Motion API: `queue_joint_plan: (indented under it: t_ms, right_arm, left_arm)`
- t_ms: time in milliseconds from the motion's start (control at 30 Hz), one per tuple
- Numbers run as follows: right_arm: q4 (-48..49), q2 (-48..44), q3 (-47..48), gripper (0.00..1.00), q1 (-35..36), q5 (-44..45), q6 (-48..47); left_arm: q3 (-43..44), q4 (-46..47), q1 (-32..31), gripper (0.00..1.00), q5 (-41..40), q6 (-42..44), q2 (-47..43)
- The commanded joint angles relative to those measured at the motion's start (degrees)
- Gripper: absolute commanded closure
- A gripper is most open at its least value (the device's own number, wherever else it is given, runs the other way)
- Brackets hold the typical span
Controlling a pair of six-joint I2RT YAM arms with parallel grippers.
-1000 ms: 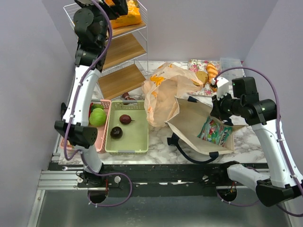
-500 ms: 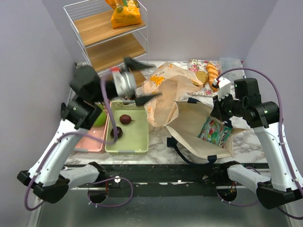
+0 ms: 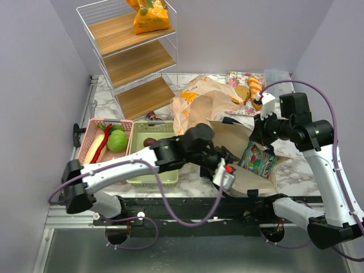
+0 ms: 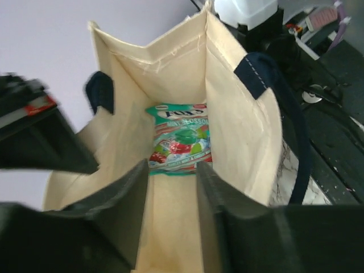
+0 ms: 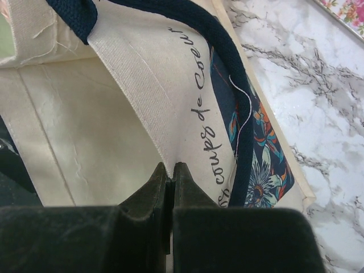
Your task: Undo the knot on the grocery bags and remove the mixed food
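Top external: most food is already out of the grocery bags [image 3: 196, 108], which lie slack and crumpled just behind the canvas tote [image 3: 236, 139]; can't tell if any knot remains. Left of the tote, the pink basket [image 3: 85, 136] holds the green round vegetable [image 3: 117, 140], radish [image 3: 94, 147] and chilli [image 3: 104, 143]. The green basket [image 3: 152, 124], nearer the tote, shows one maroon ball [image 3: 149, 141]; the other is hidden under the arm. The orange packet [image 3: 149, 17] sits on the shelf rack [image 3: 139, 57], far behind-left of the tote. Bread rolls [image 3: 255, 86] rest on the floral tray [image 3: 242, 77] behind the tote. The teal snack packet [image 3: 257, 159] lies inside the tote, probably the last item to move.

Left gripper [image 4: 172, 170] has its fingers spread at the tote mouth, aimed at the packet and not touching it. Right gripper [image 5: 169, 166] is pressed together, pinching the tote's wall and holding it open.

Versus half a second ago, the left arm has swung from over the green basket to the tote. The right arm is unchanged.
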Motion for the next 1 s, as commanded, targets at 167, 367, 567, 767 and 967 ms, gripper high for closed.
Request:
queue_joint_plan:
  t_ms: [167,367,567,767,967]
  right_arm:
    - [0.18,0.08,4.11,0.99,-0.2,-4.74,1.96]
    - [-0.52,-0.63,3.6,0.99,-0.18,-6.23,2.04]
    - [-0.62,-0.54,3.13,0.99,-0.18,-6.67,1.96]
    - [-1.27,-0.44,3.02,0.99,-0.22,-6.94,1.67]
    - [-2.0,0.21,3.71,0.99,-0.18,-6.96,1.47]
  left_arm:
    - [11.7,3.37,-5.44,0.61,-13.33,9.79,20.46]
    - [11.52,10.09,-5.88,0.25,-17.69,11.38,28.28]
    - [13.31,11.77,-5.8,0.25,-18.59,12.98,34.92]
    - [18.66,11.54,-4.55,0.12,-17.05,12.3,41.07]
    - [26.97,6.04,-2.9,0.03,-16.39,12.03,48.64]
